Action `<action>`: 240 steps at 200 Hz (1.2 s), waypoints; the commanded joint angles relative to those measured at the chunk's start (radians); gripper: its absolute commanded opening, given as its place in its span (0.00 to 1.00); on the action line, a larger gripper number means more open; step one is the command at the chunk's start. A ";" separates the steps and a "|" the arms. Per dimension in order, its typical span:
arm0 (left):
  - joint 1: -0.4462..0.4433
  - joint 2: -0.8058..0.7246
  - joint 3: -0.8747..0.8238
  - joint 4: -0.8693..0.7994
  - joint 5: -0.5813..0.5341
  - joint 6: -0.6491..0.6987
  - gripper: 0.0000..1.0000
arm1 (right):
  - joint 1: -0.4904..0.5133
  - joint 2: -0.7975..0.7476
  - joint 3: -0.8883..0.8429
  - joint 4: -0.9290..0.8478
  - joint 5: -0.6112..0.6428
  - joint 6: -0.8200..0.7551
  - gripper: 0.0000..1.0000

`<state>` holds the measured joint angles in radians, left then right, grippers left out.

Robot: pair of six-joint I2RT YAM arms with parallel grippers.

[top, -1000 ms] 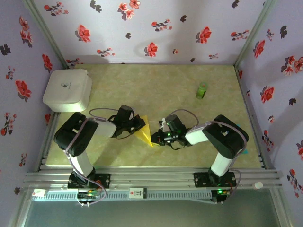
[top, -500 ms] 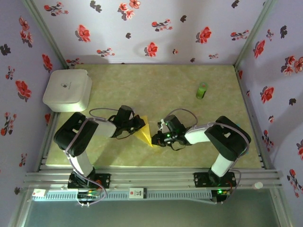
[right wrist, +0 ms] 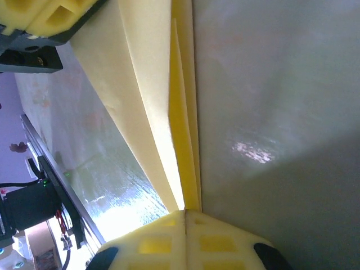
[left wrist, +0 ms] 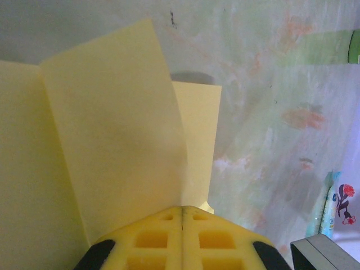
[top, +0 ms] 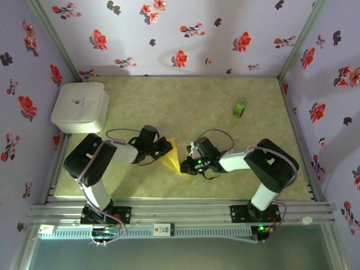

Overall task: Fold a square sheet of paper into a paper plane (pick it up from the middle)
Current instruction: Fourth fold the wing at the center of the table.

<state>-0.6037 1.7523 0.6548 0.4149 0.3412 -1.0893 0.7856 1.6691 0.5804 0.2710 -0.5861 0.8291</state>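
Note:
The square sheet of paper (top: 171, 156) is bright yellow and folded into a narrow, layered wedge, held just above the table between both arms. My left gripper (top: 166, 148) is shut on its upper-left end. In the left wrist view the folded flaps (left wrist: 112, 140) rise straight out of the closed left gripper (left wrist: 181, 209). My right gripper (top: 184, 165) is shut on the lower tip. In the right wrist view the stacked paper (right wrist: 152, 84) runs edge-on out of the closed right gripper (right wrist: 185, 212) toward the left gripper's yellow fingers (right wrist: 39, 17).
A white rounded box (top: 80, 107) sits at the table's back left. A small green cylinder (top: 240, 107) stands at the back right, also in the left wrist view as the green cylinder (left wrist: 354, 48). The metal rail (top: 185, 214) runs along the near edge.
The right gripper has pinched fully shut on the paper's tip and hardly moved. The left arm and the paper have hardly moved.

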 commanded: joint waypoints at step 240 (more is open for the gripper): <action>0.012 0.012 -0.034 -0.090 -0.067 0.013 0.00 | 0.025 -0.021 0.194 -0.121 0.021 0.061 0.05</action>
<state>-0.6037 1.7473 0.6514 0.4145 0.3321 -1.0893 0.7982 1.5757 0.7273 0.1104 -0.5373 0.8577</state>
